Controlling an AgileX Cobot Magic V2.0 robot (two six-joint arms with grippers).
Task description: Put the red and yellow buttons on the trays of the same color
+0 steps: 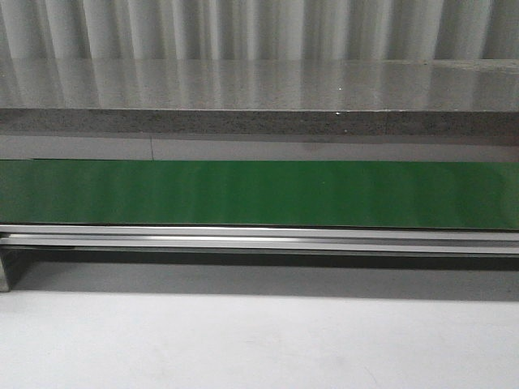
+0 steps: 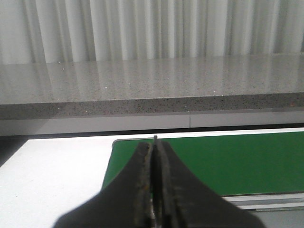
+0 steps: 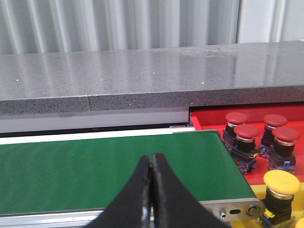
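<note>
Right wrist view: right gripper [image 3: 152, 159] clenched, empty; left gripper [image 2: 155, 145] likewise; no legible writing.

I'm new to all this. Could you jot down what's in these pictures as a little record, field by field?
Belt: green conveyor belt, nothing on it
Left claw: shut, empty, above the belt's end
Right claw: shut, empty, over the belt
Red tray: past the belt's end, holds four red buttons
Yellow button: beside the belt's end, nearer than the red ones
Behind the belt: grey stone counter, pale curtain

buttons [image 3: 247, 137] in tray [image 3: 209, 118] beside belt [image 3: 109, 171]
</note>
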